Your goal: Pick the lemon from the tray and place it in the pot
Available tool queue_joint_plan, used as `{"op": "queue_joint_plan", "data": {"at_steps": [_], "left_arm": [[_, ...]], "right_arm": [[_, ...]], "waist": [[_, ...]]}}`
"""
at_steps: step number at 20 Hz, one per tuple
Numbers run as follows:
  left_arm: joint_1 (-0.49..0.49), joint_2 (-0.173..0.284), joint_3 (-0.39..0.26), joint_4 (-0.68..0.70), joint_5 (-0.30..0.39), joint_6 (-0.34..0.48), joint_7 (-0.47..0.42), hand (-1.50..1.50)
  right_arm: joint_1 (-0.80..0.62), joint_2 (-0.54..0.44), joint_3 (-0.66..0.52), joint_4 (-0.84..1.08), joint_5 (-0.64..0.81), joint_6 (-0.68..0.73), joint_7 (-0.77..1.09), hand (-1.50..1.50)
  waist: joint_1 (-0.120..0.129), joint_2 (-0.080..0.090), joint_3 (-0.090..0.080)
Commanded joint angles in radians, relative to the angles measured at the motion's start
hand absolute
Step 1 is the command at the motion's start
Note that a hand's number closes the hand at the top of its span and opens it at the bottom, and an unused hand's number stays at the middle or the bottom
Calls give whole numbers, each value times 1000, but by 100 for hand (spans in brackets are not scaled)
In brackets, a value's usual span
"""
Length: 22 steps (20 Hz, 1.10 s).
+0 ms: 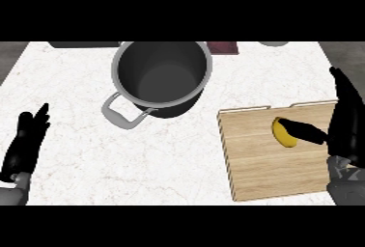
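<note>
Head view: the lemon (283, 134) is seen on the wooden tray (264, 164), just left of the right hand (347, 120), whose thumb is laid against it while the fingers are held nearly straight; nothing is gripped yet. The left hand (22, 144) is rested open. The pot (162, 75) is set well left. The lemon is judged light, stiff, smooth-skinned; its middle should be taken.
</note>
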Motion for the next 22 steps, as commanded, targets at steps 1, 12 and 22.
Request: {"op": "queue_joint_plan", "data": {"at_steps": [1, 12, 22], "left_arm": [[-7, -12, -12, 0, -7, -5, 5, 0], [-9, -7, 0, -16, -4, -21, 32, 0], [-33, -20, 23, 40, -18, -34, -17, 0]], "right_arm": [[-68, -38, 35, -79, 74, 265, 269, -150], [-173, 16, 45, -201, -278, 771, 629, -150], [-183, 31, 14, -123, -278, 767, 687, -150]], "waist": [[10, 2, -1], [24, 4, 3], [16, 11, 4]]}}
